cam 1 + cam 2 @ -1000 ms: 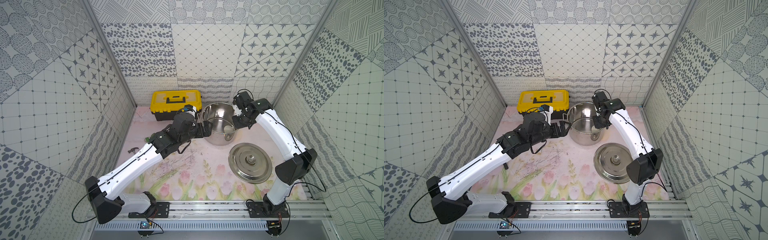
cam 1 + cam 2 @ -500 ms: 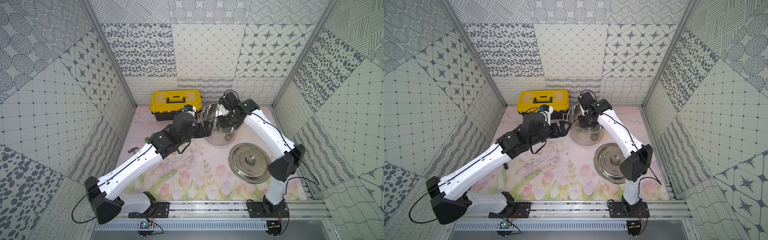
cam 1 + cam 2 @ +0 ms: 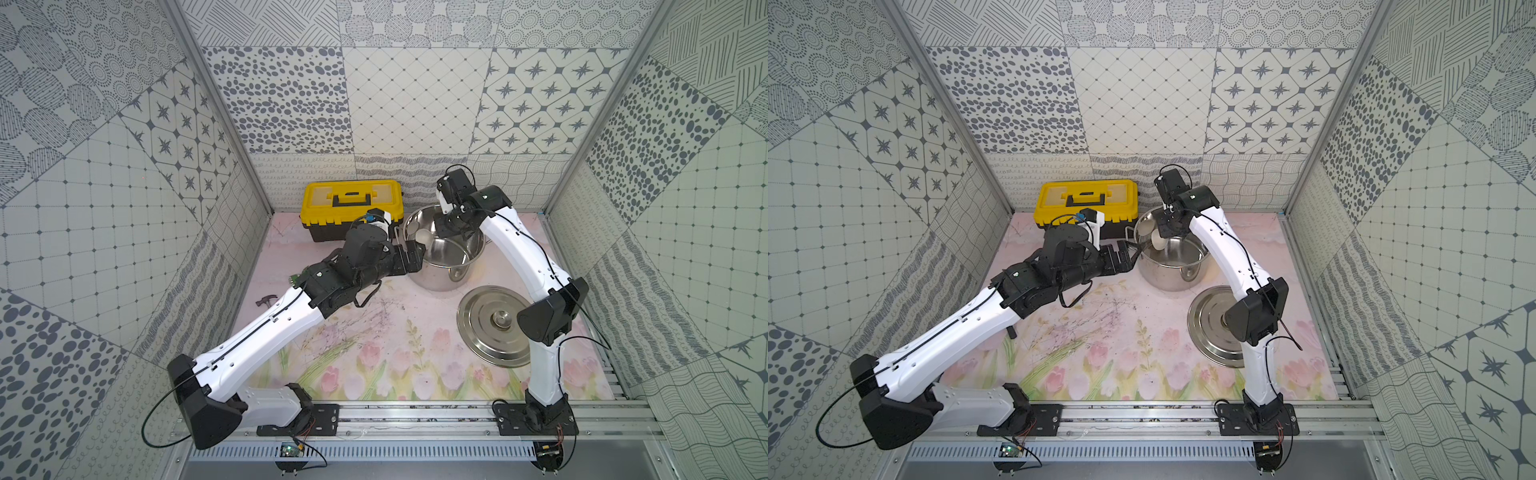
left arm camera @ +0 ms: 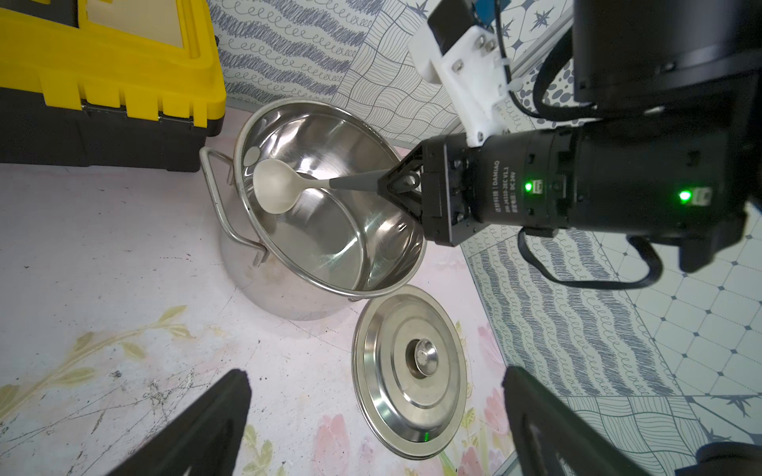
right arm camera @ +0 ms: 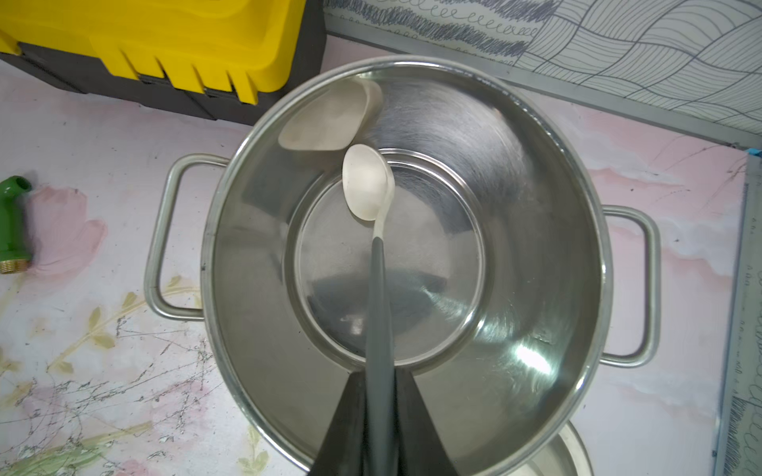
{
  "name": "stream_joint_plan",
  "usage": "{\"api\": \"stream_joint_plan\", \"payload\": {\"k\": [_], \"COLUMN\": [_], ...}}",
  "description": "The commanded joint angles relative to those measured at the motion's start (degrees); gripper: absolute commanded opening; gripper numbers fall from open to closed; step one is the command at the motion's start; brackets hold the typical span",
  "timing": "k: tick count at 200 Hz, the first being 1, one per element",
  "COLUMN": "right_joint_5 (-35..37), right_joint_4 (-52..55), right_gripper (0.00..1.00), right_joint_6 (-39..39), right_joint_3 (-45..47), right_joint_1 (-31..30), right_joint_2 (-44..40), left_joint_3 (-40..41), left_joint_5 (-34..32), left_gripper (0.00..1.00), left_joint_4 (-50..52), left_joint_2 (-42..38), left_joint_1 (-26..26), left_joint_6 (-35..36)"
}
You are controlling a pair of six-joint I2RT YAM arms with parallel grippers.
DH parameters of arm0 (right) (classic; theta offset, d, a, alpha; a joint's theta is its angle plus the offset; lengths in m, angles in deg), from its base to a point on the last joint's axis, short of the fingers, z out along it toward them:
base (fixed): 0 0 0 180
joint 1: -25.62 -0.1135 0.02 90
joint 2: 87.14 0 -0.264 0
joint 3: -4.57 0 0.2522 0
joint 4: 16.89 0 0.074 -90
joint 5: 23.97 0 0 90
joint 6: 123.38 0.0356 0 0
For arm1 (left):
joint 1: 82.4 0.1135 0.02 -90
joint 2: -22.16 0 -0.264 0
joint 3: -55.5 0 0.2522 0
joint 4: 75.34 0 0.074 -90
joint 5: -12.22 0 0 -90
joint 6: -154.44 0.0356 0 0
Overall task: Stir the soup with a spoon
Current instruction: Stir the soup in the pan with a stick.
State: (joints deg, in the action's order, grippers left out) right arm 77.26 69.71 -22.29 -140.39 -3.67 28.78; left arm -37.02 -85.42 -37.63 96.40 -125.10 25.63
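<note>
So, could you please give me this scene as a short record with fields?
stockpot: upright on the mat, no soup visible
spoon: cream bowl inside the stockpot
right gripper: shut on the spoon's dark handle
left gripper: open, empty, beside the stockpot
lid: off, flat on the mat, knob up
toolbox: yellow, closed, left of the stockpot
</note>
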Motion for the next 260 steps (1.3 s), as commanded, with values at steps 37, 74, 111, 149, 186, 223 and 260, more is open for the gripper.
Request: {"api": "stream_joint_plan", "payload": {"k": [37,74,111,149,186,223,260], "right_joint_5": [3.35,5.81,5.35,3.09,-0.58,-2.43,-4.28], "right_joint_4": [-0.68,-0.77,-1.30,-1.47,-1.38,-2.06,-3.65], "right_gripper": [0.00,0.00,0.00,0.00,0.00,0.00,0.00], "right_joint_6": [-3.08,-5.42,-5.75,-5.10,-3.60,-2.26,-0.26], "right_joint_3": [2.82,9.80,17.74,23.57,27.39,28.81,26.78], "right_joint_1": [5.01,5.57,5.58,4.61,2.47,-0.33,-2.37], "right_joint_2": [-3.50,-8.27,-14.49,-19.33,-22.02,-22.10,-20.20], "left_joint_3": [-1.92,-2.28,-1.93,-1.50,-0.47,0.60,0.79], "left_joint_5": [0.75,0.76,1.08,1.62,1.49,1.22,1.04], "left_gripper": [0.99,0.99,0.99,1.00,0.99,1.00,1.00], "left_joint_4": [0.14,0.14,-0.08,-0.30,-0.78,-0.91,-1.20], "left_joint_2": [0.07,0.28,0.38,0.39,-0.32,-0.89,-0.85], "left_joint_1": [-0.08,-0.08,-0.15,-0.02,-0.10,-0.09,-0.02], "left_joint_6": [1.81,2.58,2.37,1.77,0.89,0.14,-0.53]}}
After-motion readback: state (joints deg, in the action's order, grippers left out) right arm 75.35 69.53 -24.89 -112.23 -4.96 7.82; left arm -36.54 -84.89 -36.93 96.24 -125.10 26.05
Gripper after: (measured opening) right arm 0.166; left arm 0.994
